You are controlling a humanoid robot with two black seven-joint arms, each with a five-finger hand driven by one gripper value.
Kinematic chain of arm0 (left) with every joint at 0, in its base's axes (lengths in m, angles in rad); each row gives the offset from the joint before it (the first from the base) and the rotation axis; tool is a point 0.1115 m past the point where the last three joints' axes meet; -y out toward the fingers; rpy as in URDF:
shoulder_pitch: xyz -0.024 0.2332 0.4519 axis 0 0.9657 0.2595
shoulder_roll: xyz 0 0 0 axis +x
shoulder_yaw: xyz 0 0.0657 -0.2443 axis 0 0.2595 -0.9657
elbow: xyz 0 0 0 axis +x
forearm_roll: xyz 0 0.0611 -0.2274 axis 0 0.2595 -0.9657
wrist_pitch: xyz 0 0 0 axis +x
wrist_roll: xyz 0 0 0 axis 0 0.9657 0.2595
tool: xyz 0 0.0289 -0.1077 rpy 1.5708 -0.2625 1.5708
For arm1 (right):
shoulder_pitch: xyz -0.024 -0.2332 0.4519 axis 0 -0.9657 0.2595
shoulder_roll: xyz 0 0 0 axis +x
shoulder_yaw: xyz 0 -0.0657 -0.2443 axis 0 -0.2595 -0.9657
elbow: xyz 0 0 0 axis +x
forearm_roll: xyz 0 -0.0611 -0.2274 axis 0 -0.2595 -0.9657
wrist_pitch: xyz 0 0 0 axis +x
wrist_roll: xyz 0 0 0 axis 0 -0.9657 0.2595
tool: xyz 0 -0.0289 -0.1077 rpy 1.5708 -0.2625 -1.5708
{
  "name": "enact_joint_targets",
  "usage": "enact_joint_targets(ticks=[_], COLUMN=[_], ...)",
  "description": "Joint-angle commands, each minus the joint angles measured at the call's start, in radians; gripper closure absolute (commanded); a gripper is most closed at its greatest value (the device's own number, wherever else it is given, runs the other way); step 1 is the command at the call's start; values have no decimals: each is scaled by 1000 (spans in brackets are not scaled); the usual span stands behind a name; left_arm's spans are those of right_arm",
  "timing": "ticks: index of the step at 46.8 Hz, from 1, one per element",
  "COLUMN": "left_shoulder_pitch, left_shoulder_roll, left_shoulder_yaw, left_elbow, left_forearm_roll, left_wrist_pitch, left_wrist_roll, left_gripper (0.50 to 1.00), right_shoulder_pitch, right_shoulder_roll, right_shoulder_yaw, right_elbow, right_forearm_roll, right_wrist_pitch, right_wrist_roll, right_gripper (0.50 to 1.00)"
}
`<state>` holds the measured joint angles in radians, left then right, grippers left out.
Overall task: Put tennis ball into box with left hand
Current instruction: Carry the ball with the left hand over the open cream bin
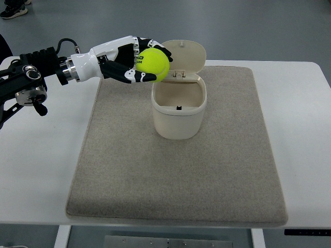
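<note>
Well advanced, not finished. Ball [153, 63] gripped in left hand [135, 63], fingers curled around it above and below, held in the air just left of the box [179, 108] and beside its raised lid [184, 56]. Box upright on the mat [176, 170], lid hinged back, mouth clear and apparently empty. Still to do, judging from this: carry the ball rightward over the opening, lower a little, release. Lid close to the fingertips, so some risk of a knock on the way across.

Hard to judge from above: height of the ball over the rim, and whether the hand touches the lid or merely overlaps it. Far side of the ball masked by fingers. Box floor only partly seen. Right hand nowhere in view. Left arm cut off at the picture's left edge; a shoe [14, 10] cropped at the top left corner.
</note>
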<state>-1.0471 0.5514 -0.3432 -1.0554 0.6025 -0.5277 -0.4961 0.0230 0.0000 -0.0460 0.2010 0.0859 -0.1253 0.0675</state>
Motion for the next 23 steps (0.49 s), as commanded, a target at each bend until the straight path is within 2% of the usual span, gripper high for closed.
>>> enact_joint_targets(ticks=[1, 23], left_shoulder_pitch=[1, 19], left_shoulder_roll=[-14, -45], left_shoulder_yaw=[0, -2], left_elbow=[2, 2], left_forearm_roll=[0, 2], left_wrist_pitch=[2, 17], left_wrist_roll=[1, 1], left_gripper=[799, 799], right_shoulder_pitch=[0, 0], right_shoulder_roll=[0, 0], right_shoulder_yaw=[0, 0], right_elbow=[0, 0], right_forearm_roll=[0, 0], right_wrist_pitch=[1, 1], right_wrist_roll=[0, 0], right_gripper=[599, 599])
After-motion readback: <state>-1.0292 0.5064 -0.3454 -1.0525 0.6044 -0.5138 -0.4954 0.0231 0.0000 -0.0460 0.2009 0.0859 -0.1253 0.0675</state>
